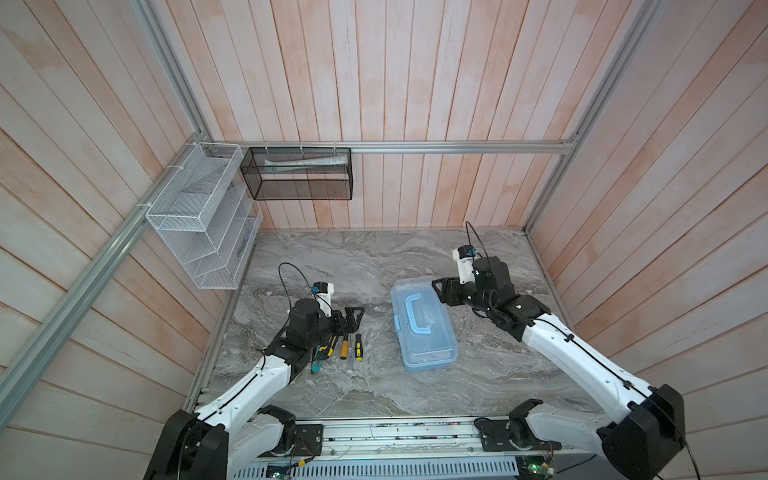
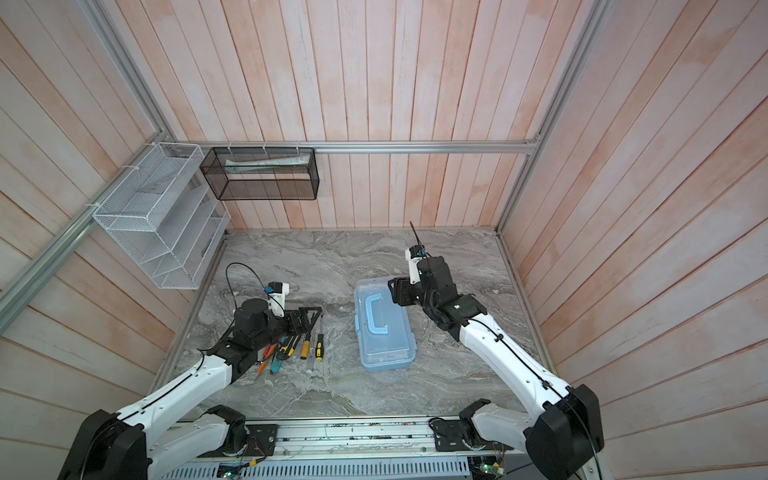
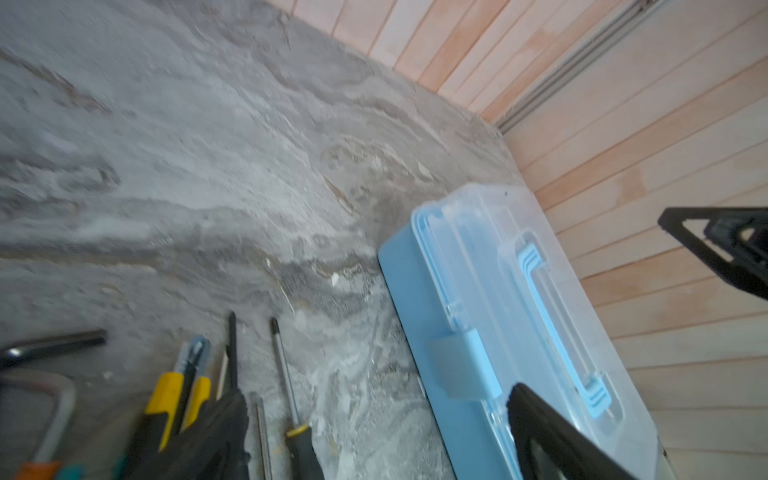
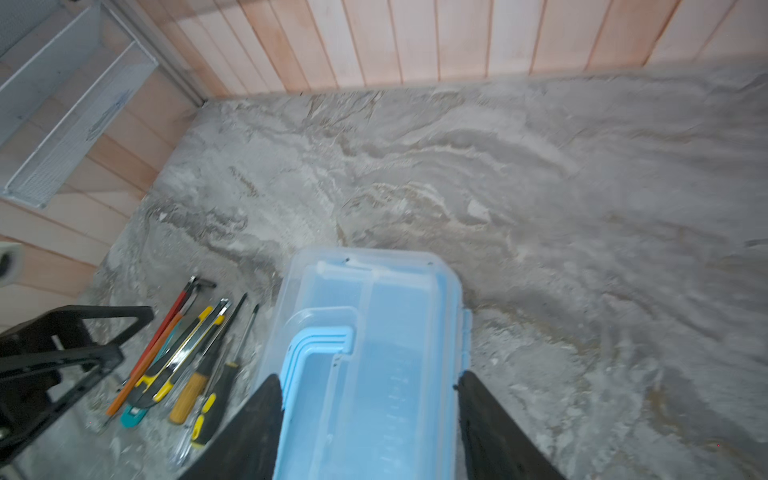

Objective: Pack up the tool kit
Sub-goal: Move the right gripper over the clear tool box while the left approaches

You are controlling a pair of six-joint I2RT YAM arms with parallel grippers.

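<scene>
where the left wall meets the back wall, a white wire-mesh rack [image 1: 199, 224] and a black mesh basket [image 1: 299, 174] hang on the rails above the far left corner of the tabletop [image 1: 332, 257]

towards the left edge, the loose tools lie side by side in a row, each with its long axis running from the near edge to the far edge: red and orange hand tools, a teal tool [image 4: 134, 417], a yellow-black cutter [image 4: 178, 357] and screwdrivers [image 1: 358, 347], the screwdriver tips pointing to the far edge and the handles to the near edge

the left gripper [image 1: 356, 318] hangs over the far ends of these tools, its jaws spread wide with nothing between them

right of the tools and near the middle of the tabletop stands the case [image 2: 386, 365], well apart from every edge, its see-through lid [image 1: 436, 336] down; its long axis runs far to near, the near end swung slightly towards the right edge; the latch [image 1: 397, 323] sits on the left long side, facing the tools, and the light-blue handle [image 1: 409, 316] lies flat on the lid, the open side of its c turned towards the right edge

the right gripper [image 4: 369, 374] hangs above the case at the far half, its fingers clear of the lid
</scene>
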